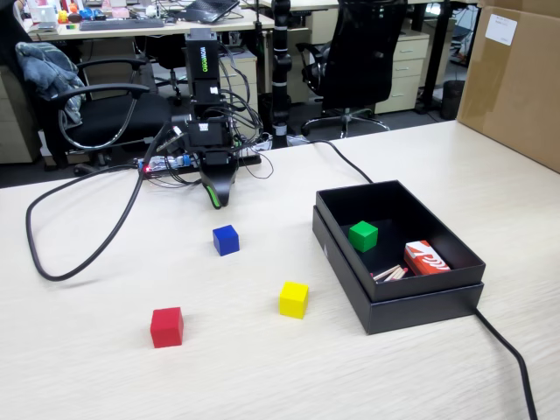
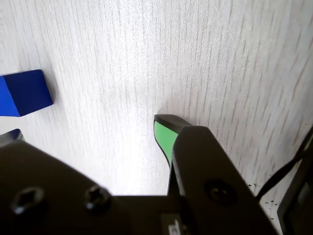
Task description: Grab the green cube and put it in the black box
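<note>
Tool (image 1: 216,199) hangs just behind blue cube (image 1: 226,239)

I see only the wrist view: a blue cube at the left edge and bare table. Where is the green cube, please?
Observer: In the fixed view the green cube sits inside the black box, on its floor.
Operator: Is anything else in the box?
Observer: Yes. A small red and white packet and some wooden sticks lie near the front corner, apart from the cube.
Operator: Where is the gripper compared with the box?
Observer: The gripper hangs over the table, left of the box in the fixed view and just behind the blue cube. I cannot tell if its fingers are open.
</note>
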### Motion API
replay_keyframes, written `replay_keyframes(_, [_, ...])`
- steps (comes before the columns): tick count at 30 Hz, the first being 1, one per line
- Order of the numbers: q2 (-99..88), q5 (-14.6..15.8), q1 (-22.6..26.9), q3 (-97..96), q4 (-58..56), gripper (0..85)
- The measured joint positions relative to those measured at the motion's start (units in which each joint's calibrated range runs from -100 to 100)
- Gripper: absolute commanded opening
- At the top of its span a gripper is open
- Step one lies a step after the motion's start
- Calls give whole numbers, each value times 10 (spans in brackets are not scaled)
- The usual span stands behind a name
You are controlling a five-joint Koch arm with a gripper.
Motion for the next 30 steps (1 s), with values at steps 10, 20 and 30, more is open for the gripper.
replay_keyframes(10, [-1,-3,6,-47,74,508])
replay_keyframes(20, [-3,-20,7,-55,91,499])
replay_keyframes(30, [-3,-21,8,-55,91,500])
